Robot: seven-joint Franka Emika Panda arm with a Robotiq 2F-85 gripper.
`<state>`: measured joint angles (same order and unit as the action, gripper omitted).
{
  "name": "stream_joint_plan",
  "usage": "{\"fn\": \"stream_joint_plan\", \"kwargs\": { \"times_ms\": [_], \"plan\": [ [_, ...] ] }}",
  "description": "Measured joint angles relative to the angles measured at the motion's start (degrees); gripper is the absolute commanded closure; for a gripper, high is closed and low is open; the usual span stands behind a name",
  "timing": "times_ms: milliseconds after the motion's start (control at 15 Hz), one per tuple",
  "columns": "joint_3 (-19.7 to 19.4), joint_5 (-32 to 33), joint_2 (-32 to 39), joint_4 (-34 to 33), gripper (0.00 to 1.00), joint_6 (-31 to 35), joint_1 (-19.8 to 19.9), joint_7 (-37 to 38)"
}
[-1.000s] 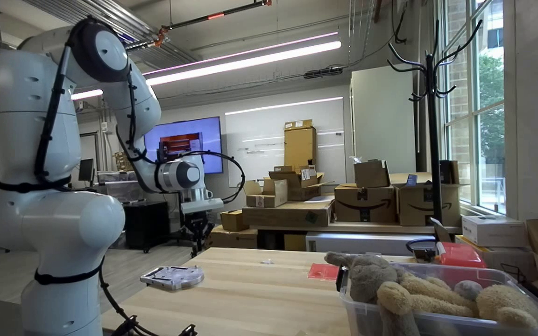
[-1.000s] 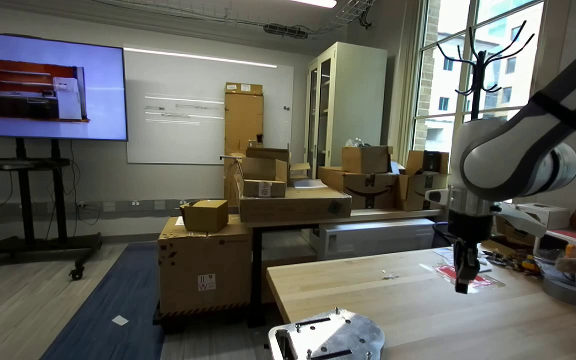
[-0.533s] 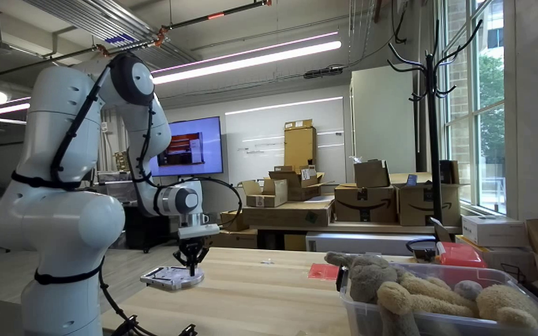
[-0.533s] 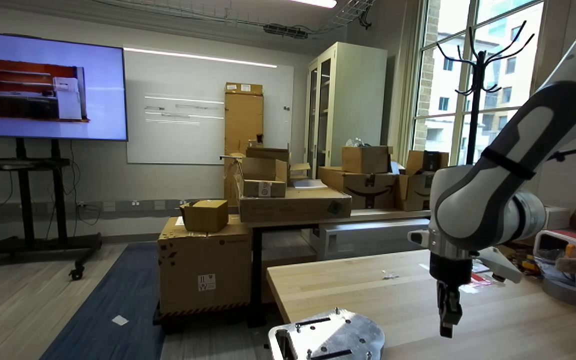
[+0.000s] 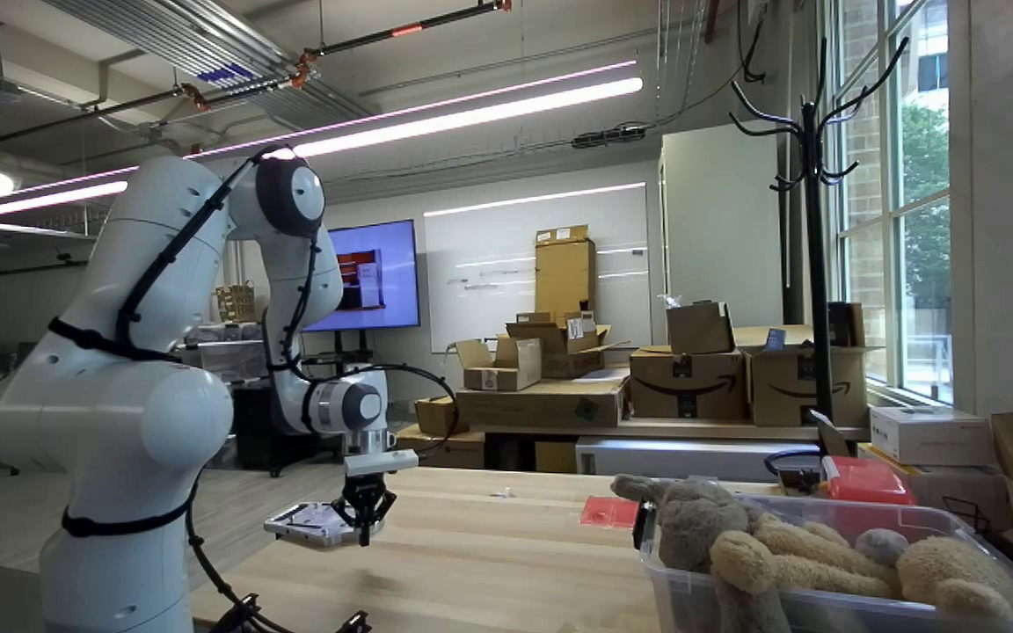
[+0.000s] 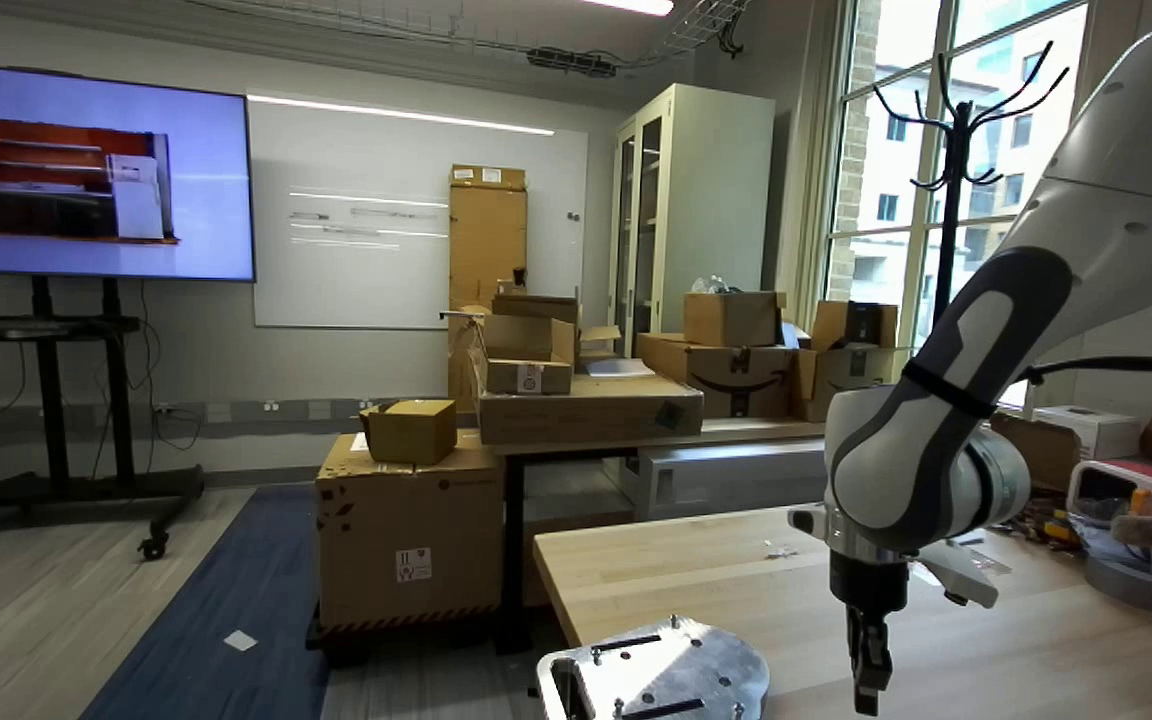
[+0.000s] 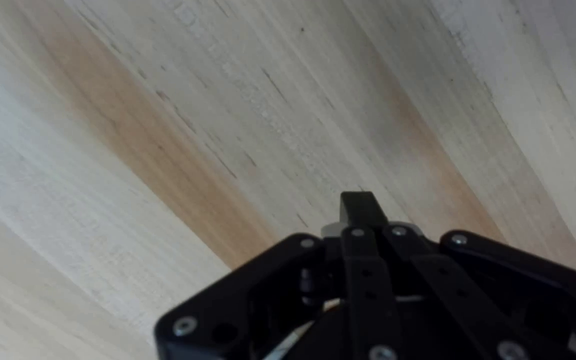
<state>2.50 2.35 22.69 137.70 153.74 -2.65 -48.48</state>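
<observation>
My black gripper [image 7: 362,207] is shut in the wrist view, its fingertips pressed together with nothing visible between them. It points down above the light wooden table [image 7: 178,165] and is apart from it. In both exterior views the gripper [image 5: 365,533] [image 6: 868,695] hangs over the near part of the table [image 6: 656,560]. The nearest thing is a silver metal plate [image 5: 309,520] with slots and bolts, also seen at the bottom of an exterior view [image 6: 671,665]. In an exterior view the gripper partly covers the plate's right end.
A clear plastic bin [image 5: 823,607] of plush toys stands at the table's right. A red flat sheet [image 5: 608,512] and a small clear scrap [image 5: 503,493] lie on the table. Cardboard boxes [image 5: 687,382] fill a bench behind. A black coat rack [image 5: 814,264] stands by the window.
The arm has lowered, bringing the gripper from higher up to low over the table beside the metal plate. The plate and other things have not moved.
</observation>
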Motion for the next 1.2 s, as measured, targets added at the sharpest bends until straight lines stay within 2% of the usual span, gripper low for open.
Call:
{"fn": "stream_joint_plan", "kwargs": {
  "times_ms": [67, 200, 600, 733, 1200],
  "plan": [
    [0.0, 0.33, 0.84, -0.83, 0.72, 0.0, 0.35, 0.07],
    [0.0, 0.79, 2.25, -2.35, 0.6, 0.0, 0.87, 0.51],
    [0.0, 2.72, 4.58, -4.92, 0.12, 0.0, 1.52, 1.79],
    [0.0, 3.09, 4.78, -5.2, 0.0, 0.0, 1.6, 2.29],
    [-0.4, 6.34, 4.23, -5.21, 0.0, 0.0, 1.83, 4.23]
  ]
}}
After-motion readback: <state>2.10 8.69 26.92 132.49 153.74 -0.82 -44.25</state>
